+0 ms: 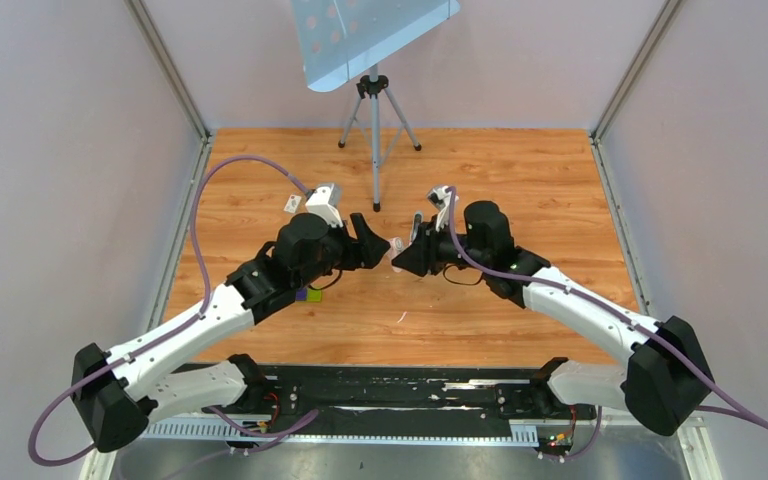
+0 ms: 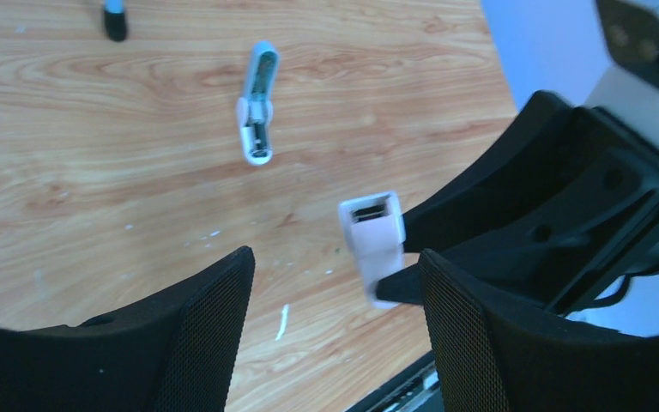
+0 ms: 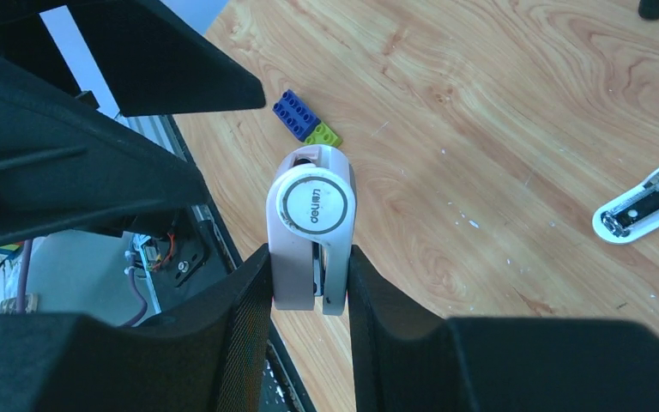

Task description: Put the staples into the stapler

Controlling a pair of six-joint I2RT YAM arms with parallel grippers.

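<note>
Wooden tabletop [image 1: 520, 180]: the stapler [image 3: 312, 206], its lower end showing between the fingertips, stands clamped in the right claw [image 3: 309, 259]; the left claw [image 2: 335, 257] gapes wide just beside it.

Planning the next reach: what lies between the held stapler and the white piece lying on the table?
Only bare tabletop with pale specks, between the stapler and the white piece, seen in the right wrist view.
</note>
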